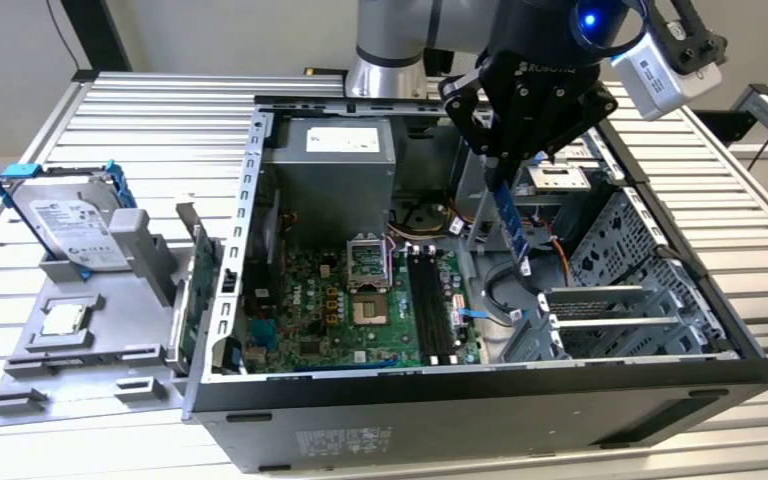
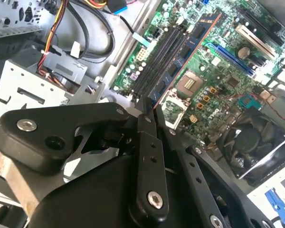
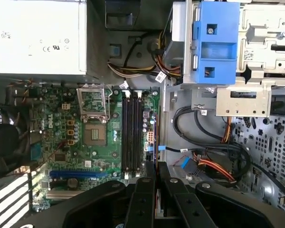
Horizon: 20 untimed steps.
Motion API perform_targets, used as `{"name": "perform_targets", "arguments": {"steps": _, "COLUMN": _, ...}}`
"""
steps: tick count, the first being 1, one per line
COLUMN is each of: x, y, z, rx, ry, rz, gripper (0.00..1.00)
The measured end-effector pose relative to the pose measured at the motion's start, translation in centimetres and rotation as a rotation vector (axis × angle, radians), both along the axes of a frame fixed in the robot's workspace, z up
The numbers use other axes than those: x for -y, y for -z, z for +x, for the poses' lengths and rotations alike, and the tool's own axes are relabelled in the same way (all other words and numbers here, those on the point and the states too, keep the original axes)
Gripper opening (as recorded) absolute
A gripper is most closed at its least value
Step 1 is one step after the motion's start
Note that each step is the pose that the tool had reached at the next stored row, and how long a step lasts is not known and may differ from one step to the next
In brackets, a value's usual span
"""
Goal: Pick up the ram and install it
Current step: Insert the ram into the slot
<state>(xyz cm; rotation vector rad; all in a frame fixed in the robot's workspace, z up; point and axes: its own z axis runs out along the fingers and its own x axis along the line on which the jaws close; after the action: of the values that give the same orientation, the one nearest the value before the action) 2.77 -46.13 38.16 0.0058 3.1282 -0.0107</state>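
The ram point(image 1: 514, 222), a long dark blue stick, hangs downward from my gripper point(image 1: 504, 165), which is shut on its upper end. It sits above the open computer case, to the exterior view's right of the black memory slots point(image 1: 426, 300) on the green motherboard point(image 1: 317, 300). In the second wrist view the ram point(image 2: 186, 51) runs out from the fingers point(image 2: 147, 142) beside the memory slots point(image 2: 159, 57). In the first wrist view the ram point(image 3: 156, 142) appears edge-on, just beside the slots point(image 3: 131, 133) and off them.
A silver hard drive in a blue frame point(image 1: 71, 225) and a small square processor chip point(image 1: 64, 318) rest on a grey tray point(image 1: 104, 350) beside the case. Inside are the power supply point(image 1: 337, 155), the open processor socket point(image 1: 368, 300), cables point(image 1: 498, 300) and metal drive bays point(image 1: 624, 290).
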Motion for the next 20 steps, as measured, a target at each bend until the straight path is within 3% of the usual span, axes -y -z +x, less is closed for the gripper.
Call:
{"name": "perform_targets", "arguments": {"steps": 17, "x": 0.00, "y": 0.01, "z": 0.00, "rx": 0.0000, "ry": 0.000, "rz": 0.0009, "gripper": 0.00}}
{"name": "perform_targets", "arguments": {"steps": 20, "x": -0.01, "y": 0.25, "z": 0.01, "rx": 0.0000, "ry": 0.000, "rz": 0.0005, "gripper": 0.00}}
